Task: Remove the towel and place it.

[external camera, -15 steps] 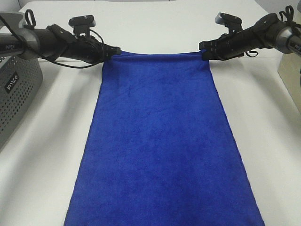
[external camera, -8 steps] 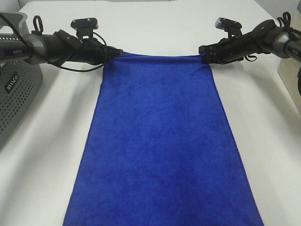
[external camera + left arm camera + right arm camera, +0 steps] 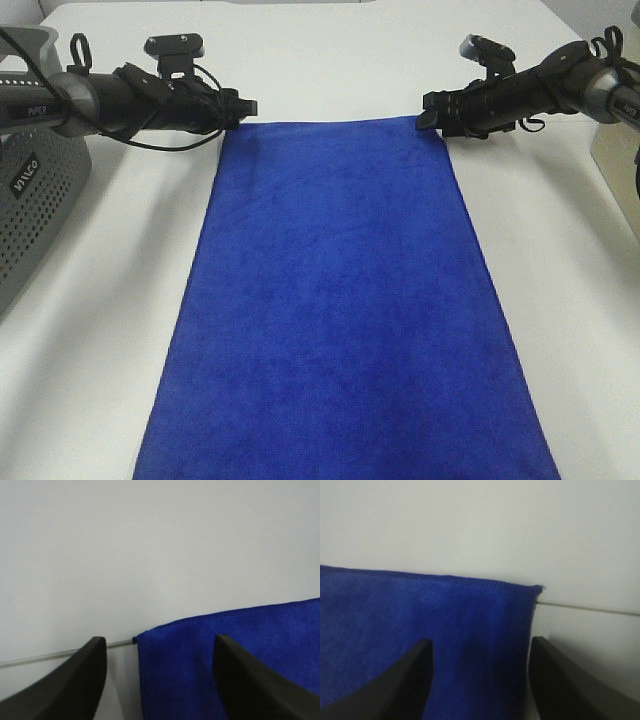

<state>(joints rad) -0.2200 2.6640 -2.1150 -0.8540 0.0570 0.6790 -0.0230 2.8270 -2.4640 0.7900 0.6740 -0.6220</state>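
Observation:
The royal-blue towel (image 3: 340, 300) lies spread flat on the white table (image 3: 100, 350), running from the far middle to the near edge. My left gripper (image 3: 246, 105) hovers at the towel's far left corner, open; the left wrist view shows the towel (image 3: 270, 620) corner lying on the table between my left gripper's (image 3: 160, 677) spread dark fingers (image 3: 75, 685). At the far right corner my right gripper (image 3: 430, 108) is also open. In the right wrist view the towel (image 3: 420, 605) edge lies loose under my right gripper (image 3: 477, 677).
A grey perforated basket (image 3: 30, 200) stands at the left edge of the table. A pale box-like object (image 3: 615, 160) shows at the right edge. A thin seam line (image 3: 60, 654) crosses the tabletop by the towel's far corners.
Both grippers have opened and let go of the towel's far corners. The far edge, held slightly raised before, has dropped and now lies flat on the table.

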